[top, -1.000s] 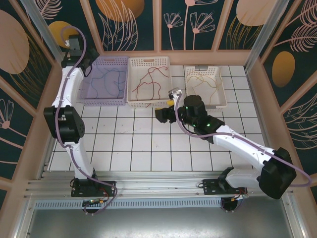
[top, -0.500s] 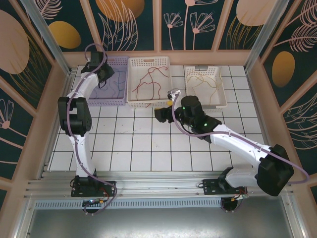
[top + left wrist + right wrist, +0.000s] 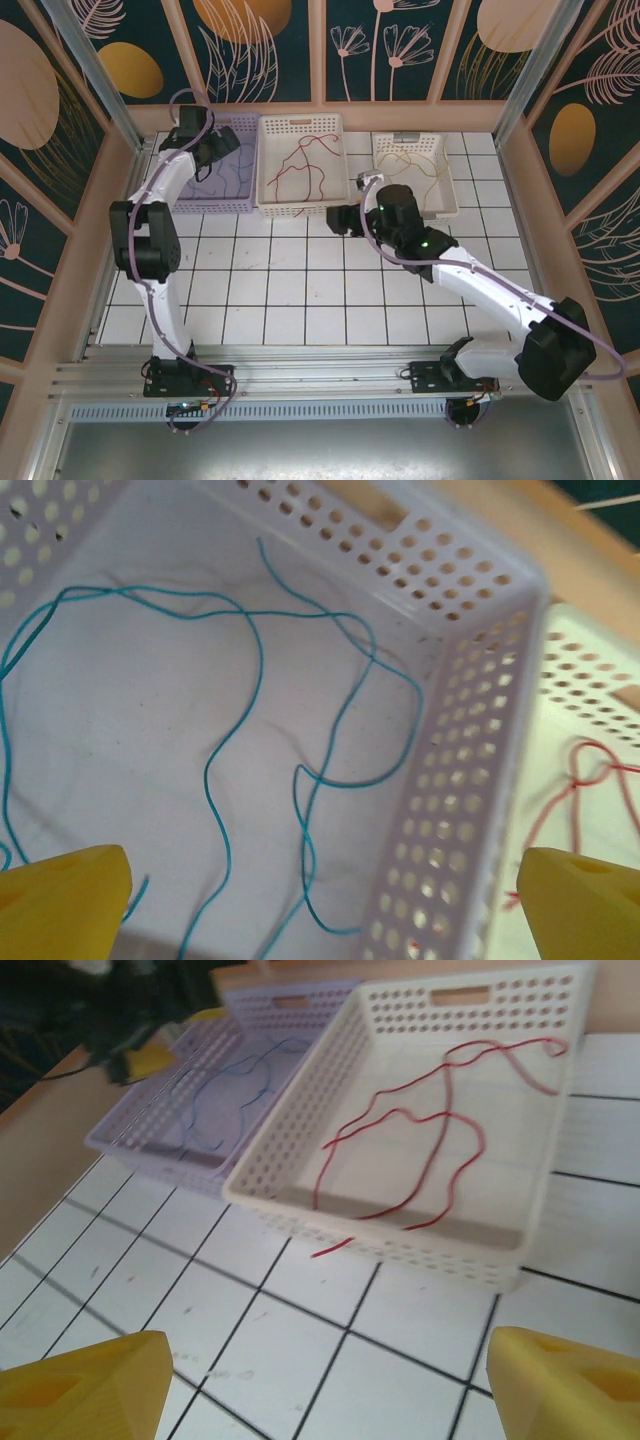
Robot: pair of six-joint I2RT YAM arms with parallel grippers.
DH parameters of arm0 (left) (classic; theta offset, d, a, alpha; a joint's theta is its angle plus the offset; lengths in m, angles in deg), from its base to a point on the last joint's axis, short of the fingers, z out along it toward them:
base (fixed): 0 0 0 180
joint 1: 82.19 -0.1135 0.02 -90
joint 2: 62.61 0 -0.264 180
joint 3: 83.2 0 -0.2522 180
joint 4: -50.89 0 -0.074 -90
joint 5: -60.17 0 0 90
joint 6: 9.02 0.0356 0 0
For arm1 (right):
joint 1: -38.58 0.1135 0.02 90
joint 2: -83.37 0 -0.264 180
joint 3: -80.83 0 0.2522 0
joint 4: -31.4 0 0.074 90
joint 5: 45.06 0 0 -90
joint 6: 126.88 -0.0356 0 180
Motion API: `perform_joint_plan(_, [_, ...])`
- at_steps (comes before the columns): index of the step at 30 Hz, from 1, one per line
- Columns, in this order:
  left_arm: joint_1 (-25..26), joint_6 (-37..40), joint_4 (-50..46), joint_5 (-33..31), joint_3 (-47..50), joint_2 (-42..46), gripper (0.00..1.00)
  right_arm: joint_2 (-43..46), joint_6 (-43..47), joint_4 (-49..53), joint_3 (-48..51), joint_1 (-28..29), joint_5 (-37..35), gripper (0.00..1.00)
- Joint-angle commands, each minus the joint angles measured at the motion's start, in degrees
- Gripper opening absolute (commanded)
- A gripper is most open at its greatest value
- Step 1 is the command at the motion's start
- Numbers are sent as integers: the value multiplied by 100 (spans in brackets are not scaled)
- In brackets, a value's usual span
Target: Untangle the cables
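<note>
Seen from above and behind the arm bases, three perforated baskets in a row at the far side of a white tiled table (image 3: 300,300): lilac basket (image 3: 205,207) on the left, white basket (image 3: 300,211) in the middle, cream basket (image 3: 415,213) on the right. Blue cable (image 3: 226,176) lying loose inside the lilac basket, red cable (image 3: 300,165) looped inside the white one, yellow-orange cable (image 3: 421,170) inside the cream one. Left gripper (image 3: 220,146) over the far half of the lilac basket. Right gripper (image 3: 340,218) above the tiles, just in front of the white basket's near right corner.

Looking down from the left wrist: left gripper (image 3: 320,910) spread wide, yellow fingertips (image 3: 60,900) at the two lower corners, nothing held between them. Below, the lilac basket's floor with the blue cable (image 3: 310,770) in wandering curves, apart from both fingers. Beyond the perforated wall (image 3: 440,780), a strip of the white basket (image 3: 590,670) with a bit of red cable (image 3: 575,780).

Looking out from the right wrist: right gripper (image 3: 325,1390) also open wide, yellow fingertips (image 3: 570,1380) low at either side, gripping nothing, bare tiles (image 3: 300,1340) between them. Ahead, the white basket (image 3: 400,1242) holding the red cable (image 3: 420,1160), one red end (image 3: 332,1250) poking out at the near wall. Left of it, touching, the lilac basket (image 3: 165,1135) with the blue cable (image 3: 240,1080) inside.
</note>
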Motion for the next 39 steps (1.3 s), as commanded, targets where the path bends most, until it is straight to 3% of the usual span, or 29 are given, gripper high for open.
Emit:
perform_joint_plan(1, [93,172,212,-114,697,1119,99,483,-272,192,-79,-430,-521,85])
perform_joint_plan(5, [106,250,1084,-217,2280,2669,99,942,-442,-59,529,-1243,-1087,89])
perform_joint_plan(8, [110,323,1756,-364,3507,3804,99,1270,-664,-340,1111,-1782,-1683,99])
perform_joint_plan(13, [132,374,2938,-880,5548,5355,98,1771,-645,-1287,2177,-2250,-2813,99])
perform_joint_plan(16, [151,472,3545,-1246,6515,5832,99,1822,-782,-1973,2660,-2630,-3180,99])
perform_joint_plan(18, [191,746,3843,-1437,6971,5936,99,1580,-990,-1990,2679,-2944,-2874,99])
perform_joint_plan(21, [277,1105,4224,-2035,7385,5892,99,1056,-548,-2217,2670,-3093,-3202,99])
perform_joint_plan(25, [277,1466,5066,-2565,7777,5716,99,742,259,-4825,3877,-3465,-2406,99])
perform_joint_plan(29, [277,1803,5794,-2567,7946,5135,99,-220,734,-5910,4108,-3913,-1211,99])
perform_joint_plan(35, [269,2406,7669,-2872,8531,4341,99,-1364,873,-7804,4353,-3971,-1347,99])
perform_joint_plan(36, [268,2457,7995,-2836,8600,4154,98,-1246,892,-7086,4102,-3908,-1263,99])
perform_joint_plan(39, [260,2785,8355,-2730,8394,3656,99,-1567,1205,-6838,3813,-3764,-962,99])
